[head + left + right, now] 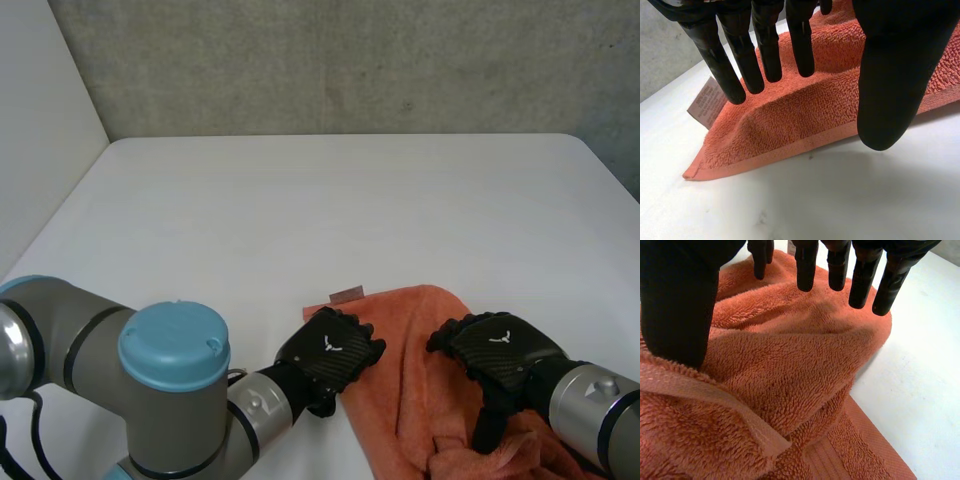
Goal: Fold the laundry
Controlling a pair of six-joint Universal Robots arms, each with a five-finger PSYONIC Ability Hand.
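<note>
An orange towel [418,400] lies partly bunched near the table's front edge, with a small label [347,293] at its far left corner. My left hand [331,349] is over the towel's left edge close to that corner. In the left wrist view its fingers [742,55] are straight above the towel [805,110], the thumb stands just outside the hem, and the label [705,102] lies beyond the fingertips. My right hand [496,350] is over the towel's right side. Its fingers [862,275] are straight above the raised folds [790,370], and the thumb rests against the bunched cloth.
The white table [340,200] stretches bare beyond the towel to a grey back wall. A white wall runs along the left side. The towel's nearest part is heaped under my right forearm [590,400].
</note>
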